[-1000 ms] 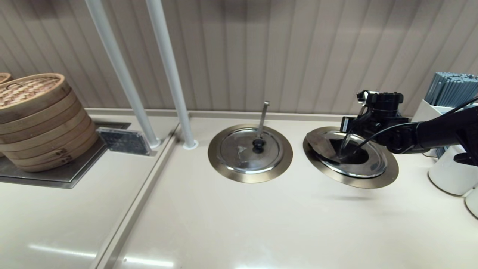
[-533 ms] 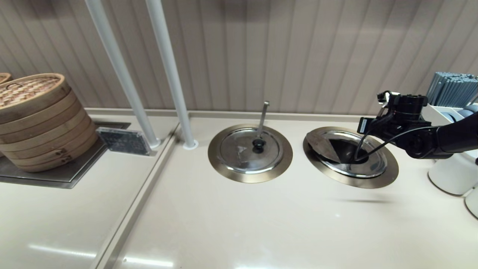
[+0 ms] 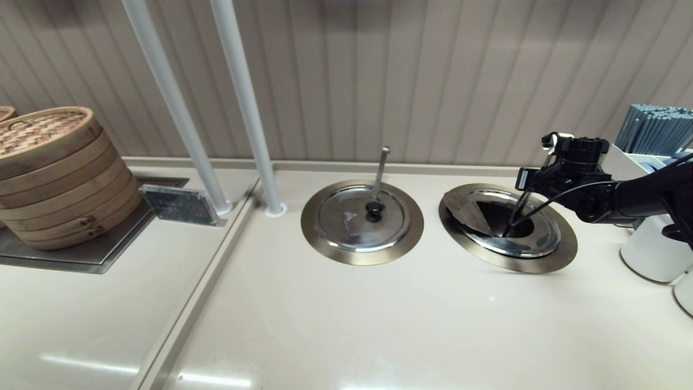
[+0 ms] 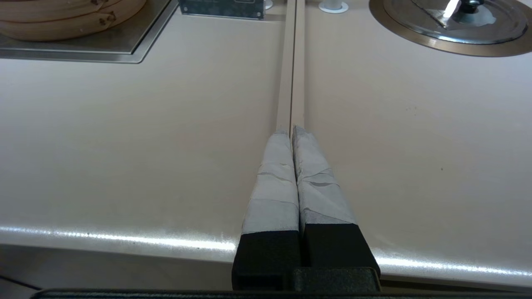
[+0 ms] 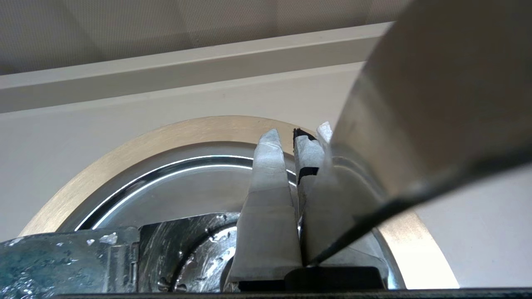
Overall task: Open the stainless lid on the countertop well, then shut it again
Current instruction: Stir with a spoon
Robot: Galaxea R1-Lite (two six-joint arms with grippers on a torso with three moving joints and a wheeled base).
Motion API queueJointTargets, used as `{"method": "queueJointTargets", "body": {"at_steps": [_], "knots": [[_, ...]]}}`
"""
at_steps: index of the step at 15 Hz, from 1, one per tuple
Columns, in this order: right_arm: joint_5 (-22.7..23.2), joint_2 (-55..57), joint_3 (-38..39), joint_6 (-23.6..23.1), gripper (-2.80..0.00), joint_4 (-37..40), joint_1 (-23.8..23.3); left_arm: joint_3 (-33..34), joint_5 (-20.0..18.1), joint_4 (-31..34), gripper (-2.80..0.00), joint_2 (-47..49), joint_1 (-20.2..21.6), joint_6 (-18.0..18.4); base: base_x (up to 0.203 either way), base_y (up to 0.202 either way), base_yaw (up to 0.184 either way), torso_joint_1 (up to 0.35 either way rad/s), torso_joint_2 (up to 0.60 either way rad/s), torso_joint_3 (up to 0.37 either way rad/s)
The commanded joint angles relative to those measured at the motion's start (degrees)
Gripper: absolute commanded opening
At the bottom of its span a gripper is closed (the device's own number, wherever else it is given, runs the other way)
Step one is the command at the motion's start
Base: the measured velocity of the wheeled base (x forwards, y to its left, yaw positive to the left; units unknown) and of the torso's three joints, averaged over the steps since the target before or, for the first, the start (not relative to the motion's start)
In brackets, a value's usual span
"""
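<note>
Since half a second ago right gripper (image 3: 533, 181) has edged back left — clenched on nothing, above countertop well's (image 3: 557, 259) opening, stainless lid's flap tilted open at the left; left gripper (image 4: 293, 131) parked, closed.

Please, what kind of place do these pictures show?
Probably a canteen or restaurant serving counter. Stacked bamboo steamers stand at the left, two bronze-ringed wells are sunk in the countertop, one under a steel lid with a ladle handle, and a box of chopsticks stands at the right.
</note>
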Motion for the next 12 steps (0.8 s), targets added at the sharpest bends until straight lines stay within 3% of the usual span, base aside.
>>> {"method": "queueJointTargets", "body": {"at_steps": [1,12], "knots": [[0.0,0.8,-0.5,0.0,-2.80,-0.2,0.1,0.0,0.0,0.0,-2.80,0.0,0.0,0.0,0.000,0.000,0.000,0.000,0.00,0.000],[0.0,0.6,-0.5,0.0,-2.80,-0.3,0.1,0.0,0.0,0.0,-2.80,0.0,0.0,0.0,0.000,0.000,0.000,0.000,0.00,0.000]]}}
